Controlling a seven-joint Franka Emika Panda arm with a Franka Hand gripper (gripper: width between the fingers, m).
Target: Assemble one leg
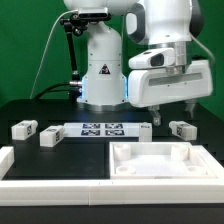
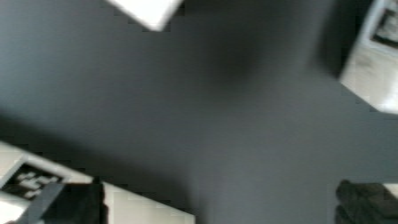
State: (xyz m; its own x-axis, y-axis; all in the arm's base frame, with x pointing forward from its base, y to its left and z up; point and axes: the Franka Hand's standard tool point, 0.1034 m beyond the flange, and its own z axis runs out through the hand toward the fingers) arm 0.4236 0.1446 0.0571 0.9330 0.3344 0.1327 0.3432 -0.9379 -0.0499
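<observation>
Several small white legs with coded tags lie on the black table in the exterior view: two at the left (image 1: 22, 127) (image 1: 50, 137) and one at the right (image 1: 182, 129). My gripper (image 1: 175, 114) hangs open and empty above the table, just over and slightly behind the right leg, not touching it. The wide white square piece with corner sockets (image 1: 155, 158) lies in front. The wrist view is blurred. It shows both fingers (image 2: 64, 205) far apart over bare dark table, with a tagged white part (image 2: 31, 180) at the edge.
The marker board (image 1: 100, 128) lies in the middle of the table before the robot base (image 1: 103, 75). A white raised border (image 1: 22, 165) runs along the front left. White blurred shapes (image 2: 150, 10) (image 2: 374, 72) show at the wrist view's edges.
</observation>
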